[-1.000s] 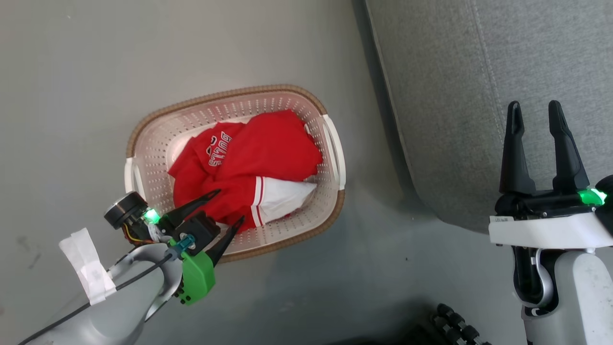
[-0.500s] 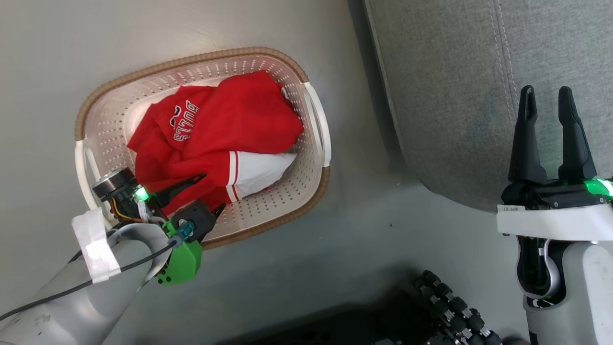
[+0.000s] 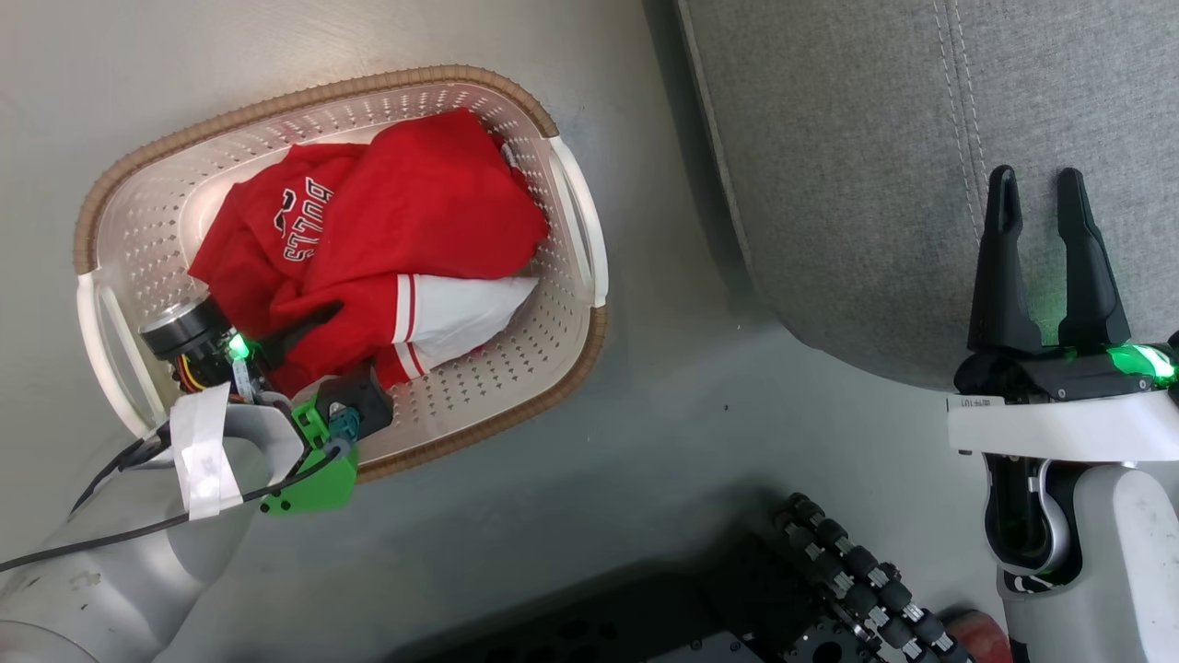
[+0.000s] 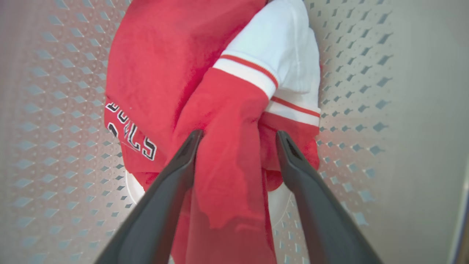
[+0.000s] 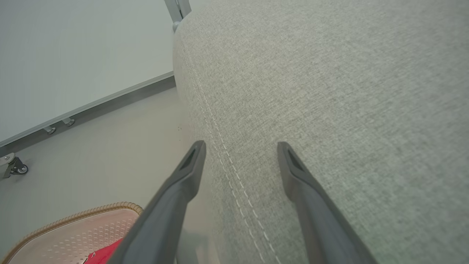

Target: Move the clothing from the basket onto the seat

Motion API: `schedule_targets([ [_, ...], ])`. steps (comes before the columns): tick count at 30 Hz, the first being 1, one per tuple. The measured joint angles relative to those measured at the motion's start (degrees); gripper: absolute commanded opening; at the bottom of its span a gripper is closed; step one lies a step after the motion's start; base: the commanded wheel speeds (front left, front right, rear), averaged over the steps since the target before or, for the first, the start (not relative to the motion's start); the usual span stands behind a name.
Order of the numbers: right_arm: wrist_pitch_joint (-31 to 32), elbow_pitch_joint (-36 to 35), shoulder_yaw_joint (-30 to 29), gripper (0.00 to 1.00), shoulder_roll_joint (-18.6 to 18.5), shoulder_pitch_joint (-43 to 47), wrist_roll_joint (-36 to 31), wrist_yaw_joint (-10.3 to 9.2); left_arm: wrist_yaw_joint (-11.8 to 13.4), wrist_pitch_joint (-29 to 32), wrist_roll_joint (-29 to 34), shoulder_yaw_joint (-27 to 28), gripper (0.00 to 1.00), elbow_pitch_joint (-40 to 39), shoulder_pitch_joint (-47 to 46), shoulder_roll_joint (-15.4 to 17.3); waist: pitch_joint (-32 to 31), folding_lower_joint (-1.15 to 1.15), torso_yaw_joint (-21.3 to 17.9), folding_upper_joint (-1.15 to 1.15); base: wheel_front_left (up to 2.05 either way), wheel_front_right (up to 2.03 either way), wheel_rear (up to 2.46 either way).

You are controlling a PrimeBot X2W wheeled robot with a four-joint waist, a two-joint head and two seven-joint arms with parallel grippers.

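Two red sports garments with white trim (image 3: 424, 203) lay inside the cream perforated plastic basket (image 3: 516, 359), neither yet on the grey upholstered seat (image 3: 857, 147) beside the basket. My left fingers (image 4: 176, 172), unclenched, straddled a red fold (image 4: 227, 146) so closing would pinch it; my right fingers (image 3: 1004, 267), spread and empty, hovered clear of the basket to leave room.

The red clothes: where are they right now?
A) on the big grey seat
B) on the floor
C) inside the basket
C: the red clothes lie bunched inside the basket, and the left claw is open around one fold.
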Motion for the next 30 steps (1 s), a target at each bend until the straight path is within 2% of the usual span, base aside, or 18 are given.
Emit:
schedule_targets([
  [5, 0.0, 0.2, 0.1, 1.0, 0.0, 0.1, 0.3, 0.01, 1.6, 0.0, 0.3, 0.1, 1.0, 0.2, -0.5, -0.3, 0.6, 0.0, -0.2, 0.0, 0.0, 0.0, 0.0],
  [6, 0.0, 0.3, 0.1, 1.0, 0.0, 0.1, 0.4, 0.01, 1.7, 0.0, 0.4, 0.0, 0.41, 0.3, -0.6, -0.4, 0.7, 0.0, -0.2, 0.0, 0.0, 0.0, 0.0],
  [7, 0.0, 0.3, 0.1, 1.0, 0.0, 0.1, 0.5, 0.01, 2.2, 0.0, 0.4, 0.1, 0.0, 0.0, -0.6, -0.4, 0.7, 0.0, -0.2, 0.0, 0.0, 0.0, 0.0],
  [13, -0.1, 1.0, -0.1, 1.0, 0.0, 0.1, 0.6, 0.01, 2.8, 0.0, -0.9, 1.4, 0.0, -4.3, -0.5, -0.2, 0.3, 0.0, 0.4, 0.0, 0.0, 0.0, 0.0],
  [17, -0.2, 2.4, 0.2, 1.0, 0.0, 0.2, 0.1, 0.01, 0.6, 0.0, -5.8, 5.1, 0.0, -8.5, 1.9, -0.3, -1.2, 0.0, 0.9, 0.0, 0.0, 0.0, 0.0],
  [30, -0.1, 6.2, -0.5, 1.0, 0.1, 1.5, -3.0, 0.02, -1.2, 0.0, -13.0, 16.7, 0.0, -24.0, 14.8, -0.4, -11.2, 0.0, 2.7, 0.0, 0.0, 0.0, 0.0],
])
